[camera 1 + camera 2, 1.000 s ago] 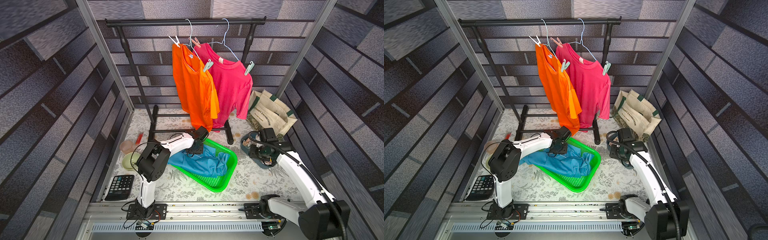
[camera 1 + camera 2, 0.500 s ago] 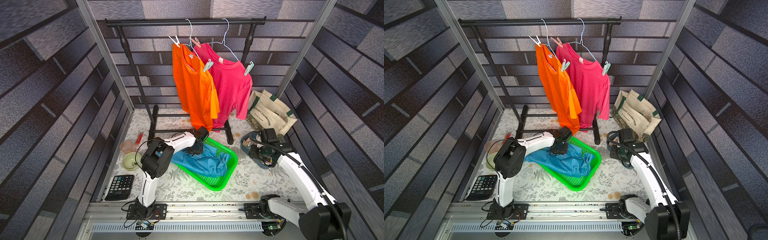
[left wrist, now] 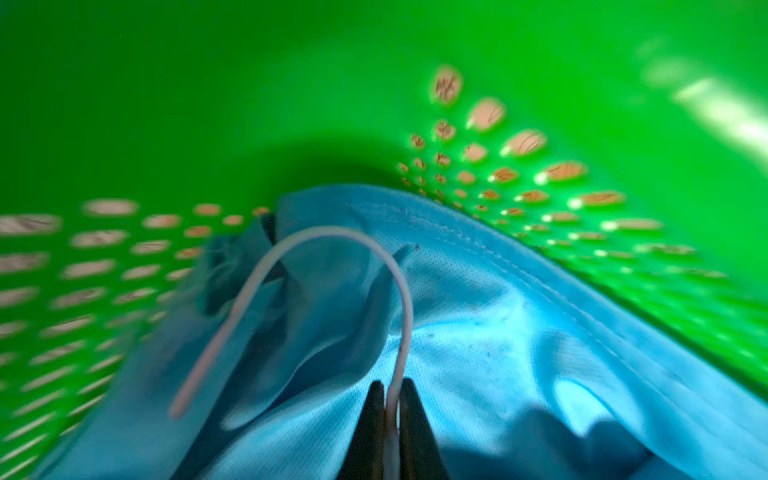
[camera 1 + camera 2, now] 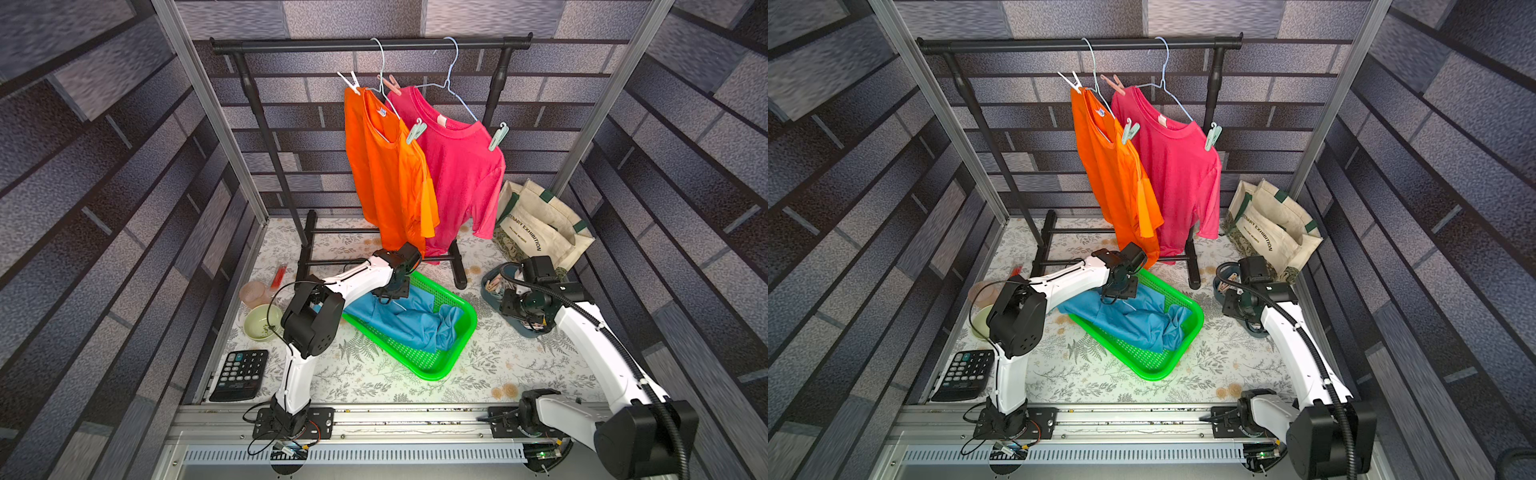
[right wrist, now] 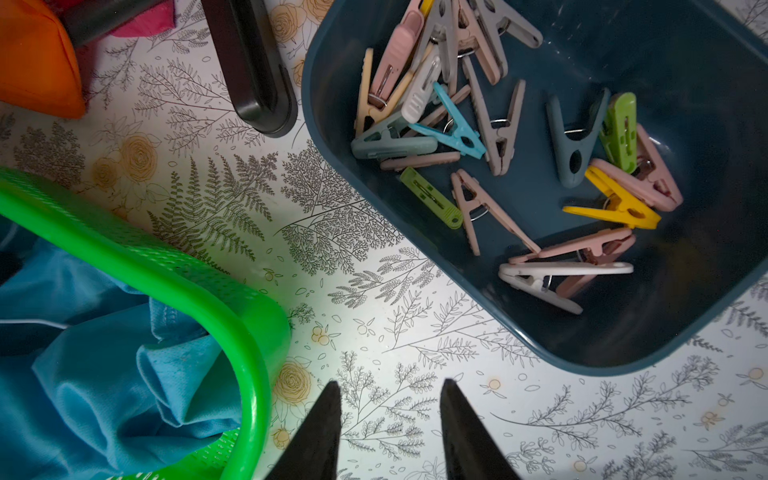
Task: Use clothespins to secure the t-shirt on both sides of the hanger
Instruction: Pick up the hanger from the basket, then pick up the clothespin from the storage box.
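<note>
A blue t-shirt (image 4: 407,320) lies crumpled in the green basket (image 4: 432,370). From its folds rises the pale wire hook of a hanger (image 3: 332,237). My left gripper (image 3: 390,392) is shut on the stem of that hook, low inside the basket's back corner. Several pastel clothespins (image 5: 490,137) lie loose in a dark blue bin (image 5: 623,345) at the right. My right gripper (image 5: 388,390) hangs open over bare table between bin and basket, holding nothing.
On the black rack (image 4: 370,43) hang an orange shirt (image 4: 382,166) and a pink shirt (image 4: 461,174), each pegged to its hanger. A tote bag (image 4: 540,232) stands back right. Calculator (image 4: 243,374), bowl (image 4: 262,328) and pink cup (image 4: 253,291) sit at the left.
My left gripper has closed onto the hanger's wire, and the left arm's elbow has shifted right. The right arm has barely moved.
</note>
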